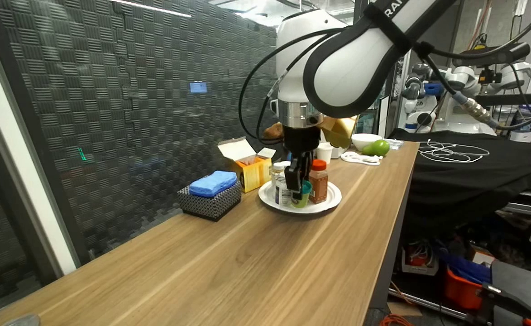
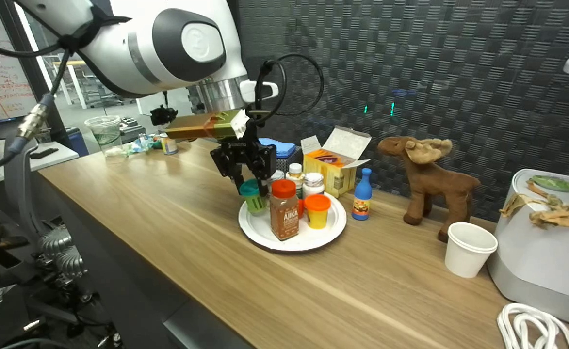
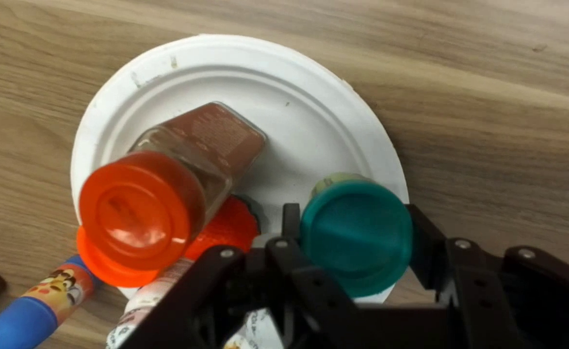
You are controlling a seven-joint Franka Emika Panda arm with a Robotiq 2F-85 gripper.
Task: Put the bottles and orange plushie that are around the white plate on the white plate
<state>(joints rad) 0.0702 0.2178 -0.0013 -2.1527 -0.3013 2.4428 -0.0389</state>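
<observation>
The green tub (image 2: 254,202) is held in the gripper (image 3: 355,232), whose fingers (image 3: 291,220) are spread only to about the width of the tub's teal lid. In the wrist view the lid is flanked by a fingertip on either side, and no clear gap can be made out at either edge. The tub is held over the plate (image 2: 323,237), near the rim; whether the plate is touched by its base cannot be told. The red-capped bottle (image 2: 284,218) is stood upright on the plate, near the tub, and is seen in the wrist view to be clear of the fingers. The orange plushie (image 3: 228,230) is also found on the plate, mostly hidden by that bottle, with only a fuzzy patch and a dark green edge exposed. The yellow tub (image 2: 317,217), topped with an orange lid, is set upright on the plate beside it. White bottles (image 2: 313,186) are grouped upright on the side of the plate toward the box (image 2: 335,178). The blue bottle (image 2: 362,198) is stood on the table (image 2: 386,295), just beside the plate and well apart from the gripper. Beyond it the moose (image 2: 439,186) is placed, with paper cups (image 2: 467,252) nearby.
</observation>
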